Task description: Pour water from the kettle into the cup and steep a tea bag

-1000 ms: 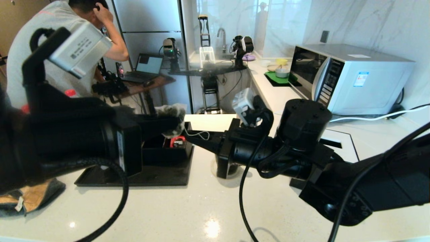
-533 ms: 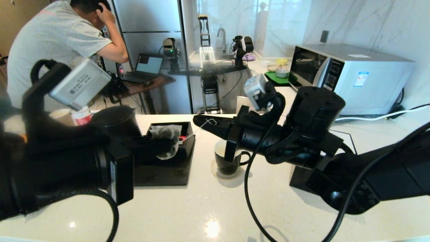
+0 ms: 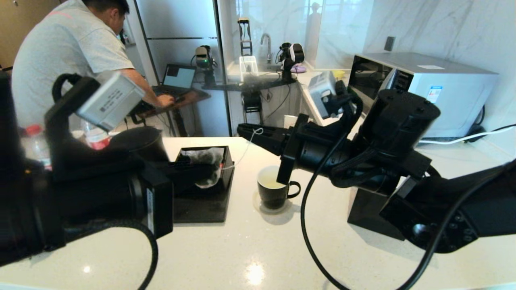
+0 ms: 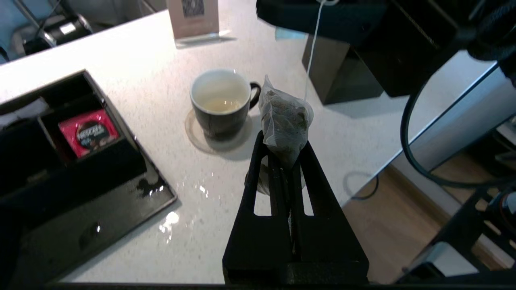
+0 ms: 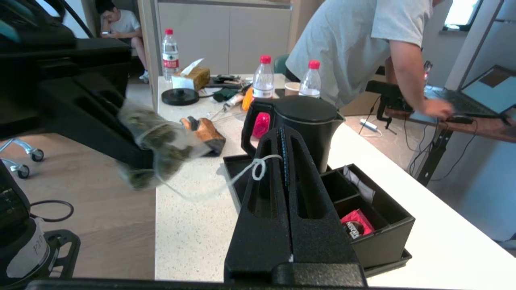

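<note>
My left gripper (image 3: 207, 172) (image 4: 283, 147) is shut on the lower corner of the greyish tea bag (image 3: 201, 155) (image 4: 284, 117), held in the air over the black organiser tray (image 3: 201, 209). A white string (image 3: 246, 147) (image 5: 225, 181) runs from the bag to my right gripper (image 3: 242, 131) (image 5: 283, 135), which is shut on it near a small loop. Below and right of that gripper, the black cup (image 3: 274, 191) (image 4: 221, 102) stands on the counter with pale water (image 4: 221, 105) in it. The black kettle (image 3: 139, 145) (image 5: 306, 121) stands on the left part of the tray.
A red packet (image 4: 88, 131) (image 5: 354, 225) lies in a tray compartment. A black box (image 3: 367, 209) sits under my right arm, and a microwave (image 3: 423, 92) stands at the back right. Red-capped bottles (image 5: 264, 78) are behind the kettle. A man (image 3: 68, 52) leans over a laptop.
My right gripper has risen from beside the tray with the string, uncovering the cup. The left gripper with the tea bag has dropped a little. The man lowered his hand to the laptop.
</note>
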`<state>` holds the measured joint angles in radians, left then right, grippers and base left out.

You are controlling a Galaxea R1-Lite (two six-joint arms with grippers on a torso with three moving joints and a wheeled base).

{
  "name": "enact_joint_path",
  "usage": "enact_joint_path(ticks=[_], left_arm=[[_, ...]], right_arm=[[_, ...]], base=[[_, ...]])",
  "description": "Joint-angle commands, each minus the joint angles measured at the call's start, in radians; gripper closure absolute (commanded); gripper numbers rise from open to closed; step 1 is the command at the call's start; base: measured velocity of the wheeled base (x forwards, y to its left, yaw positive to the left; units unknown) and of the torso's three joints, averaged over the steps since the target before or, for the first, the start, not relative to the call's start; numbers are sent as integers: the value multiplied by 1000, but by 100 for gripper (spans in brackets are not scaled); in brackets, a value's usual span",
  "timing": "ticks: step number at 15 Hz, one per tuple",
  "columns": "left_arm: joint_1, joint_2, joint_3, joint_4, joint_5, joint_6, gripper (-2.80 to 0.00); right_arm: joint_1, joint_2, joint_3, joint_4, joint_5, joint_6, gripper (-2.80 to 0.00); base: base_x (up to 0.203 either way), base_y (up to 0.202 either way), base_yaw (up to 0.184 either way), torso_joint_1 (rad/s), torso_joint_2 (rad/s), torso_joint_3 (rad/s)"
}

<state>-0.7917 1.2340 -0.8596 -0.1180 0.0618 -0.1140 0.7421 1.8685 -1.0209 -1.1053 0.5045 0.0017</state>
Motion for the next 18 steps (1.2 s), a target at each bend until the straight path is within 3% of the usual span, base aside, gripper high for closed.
enact_joint_path(ticks=[1,12,13,18], left_arm=[[0,35,-3,-20,1,0,0],[-1,78,-10,-72,1,1,0],[-1,79,-10,-72,0,1,-280],[0,88,-3,-91,3,3,-280]], right_arm=[[0,-15,1,-5,3,0,0],[2,-14,2,-8,3,0,0],[2,-14,2,-7,5,-2,0],[1,-13,3,-7,5,0,0]], base=[[0,0,0,0,0,0],[0,0,0,0,0,0],[0,0,0,0,0,0],[0,0,0,0,0,0]])
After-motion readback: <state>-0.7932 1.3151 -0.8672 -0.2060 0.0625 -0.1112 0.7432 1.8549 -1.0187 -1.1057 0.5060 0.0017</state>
